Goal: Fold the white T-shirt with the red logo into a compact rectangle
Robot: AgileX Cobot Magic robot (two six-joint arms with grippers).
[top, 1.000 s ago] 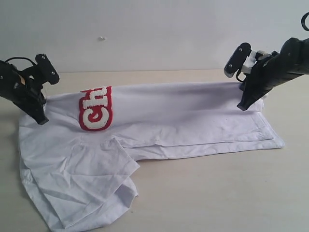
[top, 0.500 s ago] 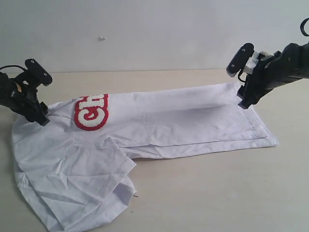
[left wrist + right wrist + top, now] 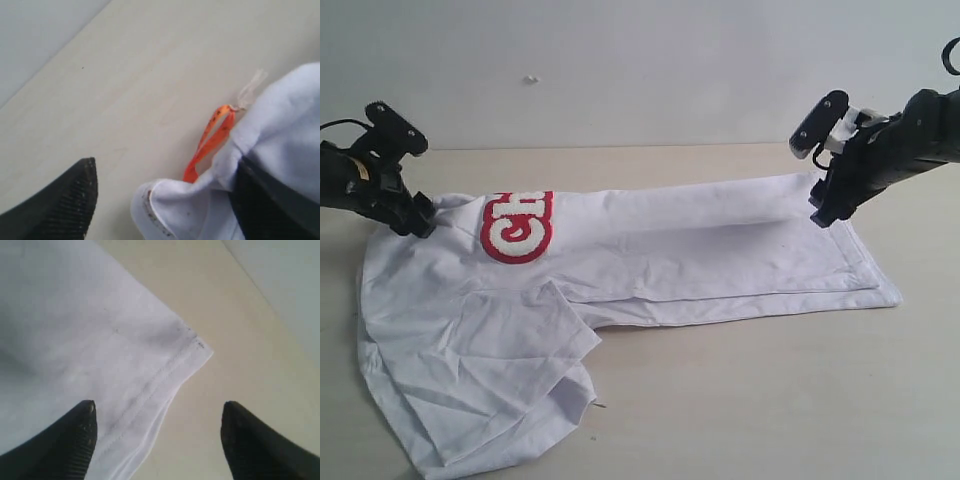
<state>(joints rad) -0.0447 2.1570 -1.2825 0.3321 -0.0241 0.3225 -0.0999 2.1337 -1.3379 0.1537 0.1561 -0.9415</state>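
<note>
The white T-shirt point(image 3: 650, 250) lies folded long on the worktop point(image 3: 770, 400), with the red logo point(image 3: 517, 227) near its left end. The left fingers point(image 3: 65, 205) are wide apart and grip nothing; cloth by the orange tag point(image 3: 210, 142) touches one. The right fingers point(image 3: 65, 440) are wide apart too, over the hem corner.
</note>
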